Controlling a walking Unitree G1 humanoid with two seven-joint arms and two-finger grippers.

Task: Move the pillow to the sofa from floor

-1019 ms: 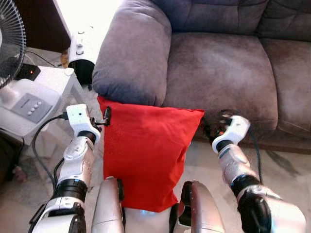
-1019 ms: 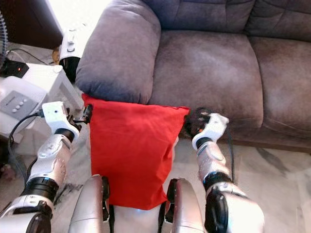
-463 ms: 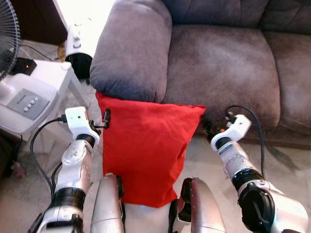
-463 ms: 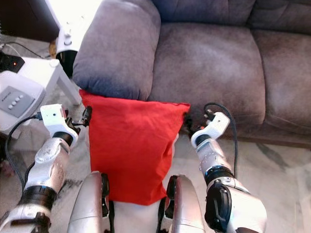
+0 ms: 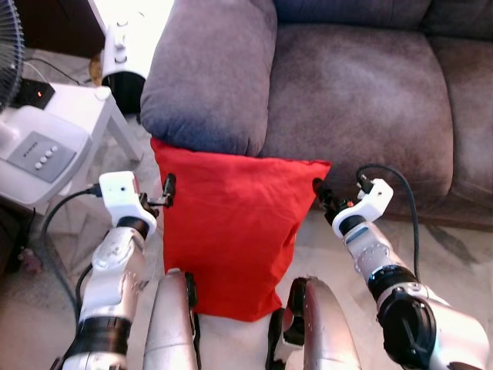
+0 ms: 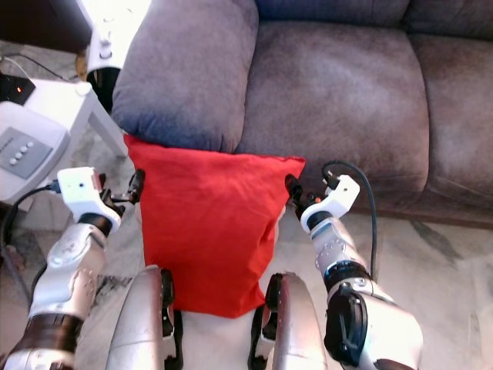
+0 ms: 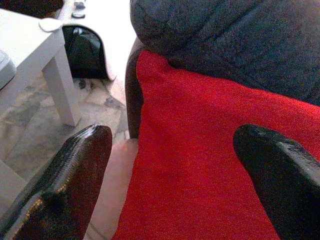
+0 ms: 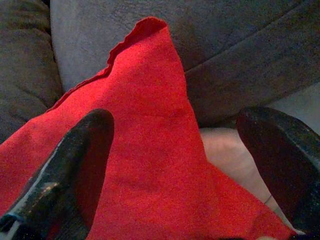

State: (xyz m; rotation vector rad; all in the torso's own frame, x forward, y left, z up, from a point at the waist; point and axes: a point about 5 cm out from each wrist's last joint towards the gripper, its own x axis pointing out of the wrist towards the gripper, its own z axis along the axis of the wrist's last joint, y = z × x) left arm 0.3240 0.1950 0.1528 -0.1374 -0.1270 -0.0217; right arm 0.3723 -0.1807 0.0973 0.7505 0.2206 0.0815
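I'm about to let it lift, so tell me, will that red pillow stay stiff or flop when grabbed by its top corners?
Probably floppy: the pillow is soft cloth, its corner creased in the right wrist view. Likely light for its size. With the left gripper and right gripper open at opposite corners, its middle may sag. It leans on the sofa and could slump.

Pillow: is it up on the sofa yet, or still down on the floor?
Still down. The red pillow stands upright on the floor, its top edge leaning against the sofa front below the armrest. Both hands flank its upper corners, open.

You see a plain red pillow (image 5: 227,223) between black fingers (image 7: 75,180), a grey sofa (image 5: 347,85), a white table (image 5: 69,116).
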